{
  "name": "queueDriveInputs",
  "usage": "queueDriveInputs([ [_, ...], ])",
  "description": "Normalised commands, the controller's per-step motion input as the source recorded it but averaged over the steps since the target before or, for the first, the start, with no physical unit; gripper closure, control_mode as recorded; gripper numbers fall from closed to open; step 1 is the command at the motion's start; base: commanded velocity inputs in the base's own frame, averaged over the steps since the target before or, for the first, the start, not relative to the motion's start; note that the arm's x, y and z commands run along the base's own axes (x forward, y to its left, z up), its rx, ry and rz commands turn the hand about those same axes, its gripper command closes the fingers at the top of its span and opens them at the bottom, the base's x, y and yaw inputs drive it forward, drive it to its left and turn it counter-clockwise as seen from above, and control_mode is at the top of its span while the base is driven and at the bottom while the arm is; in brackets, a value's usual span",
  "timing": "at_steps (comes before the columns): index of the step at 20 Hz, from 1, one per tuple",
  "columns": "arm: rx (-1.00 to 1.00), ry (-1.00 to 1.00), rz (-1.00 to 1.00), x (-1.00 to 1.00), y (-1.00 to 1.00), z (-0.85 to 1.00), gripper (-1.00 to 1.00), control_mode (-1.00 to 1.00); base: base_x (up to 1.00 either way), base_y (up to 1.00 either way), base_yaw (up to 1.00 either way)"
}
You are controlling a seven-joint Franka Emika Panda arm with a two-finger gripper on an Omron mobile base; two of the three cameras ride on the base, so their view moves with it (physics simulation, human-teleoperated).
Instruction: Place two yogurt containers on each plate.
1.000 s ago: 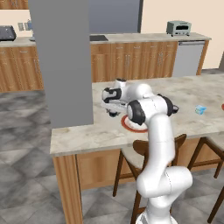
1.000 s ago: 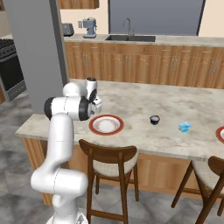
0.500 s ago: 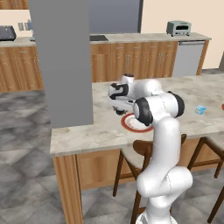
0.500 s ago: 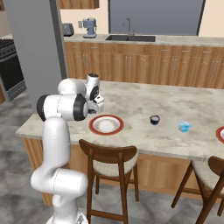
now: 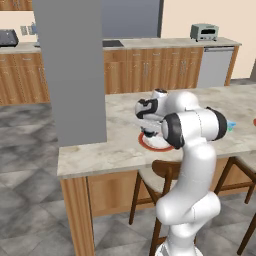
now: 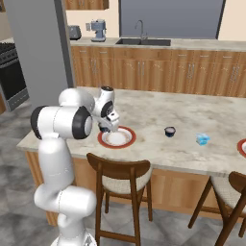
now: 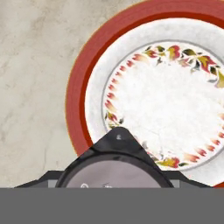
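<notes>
Marble island counter (image 6: 158,144) bears red-rimmed plate (image 6: 116,138).

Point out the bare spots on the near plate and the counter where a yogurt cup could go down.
The plate has a bare white centre inside its red rim; the gripper hangs over its left edge. Bare counter lies between plate and dark cup. The blue container stands further right.

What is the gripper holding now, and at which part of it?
The gripper holds a dark round yogurt cup above the plate; its pale top faces the camera. The exact place of grip is hidden.
</notes>
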Motion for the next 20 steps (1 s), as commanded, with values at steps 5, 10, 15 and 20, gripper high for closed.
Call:
queueDriveInputs([
  [5, 0.0, 0.0, -0.01, -0.3, -0.16, 0.0, 1.0, -1.0, 0.0, 0.0, 0.0],
  [10, 0.0, 0.0, 0.0, -0.07, -0.04, -0.05, 1.0, -1.0, 0.0, 0.0, 0.0],
  [15, 0.0, 0.05, 0.0, 0.0, 0.0, -0.12, 1.0, -1.0, 0.0, 0.0, 0.0],
  [20, 0.0, 0.07, 0.0, 0.1, 0.0, -0.11, 1.0, -1.0, 0.0, 0.0, 0.0],
])
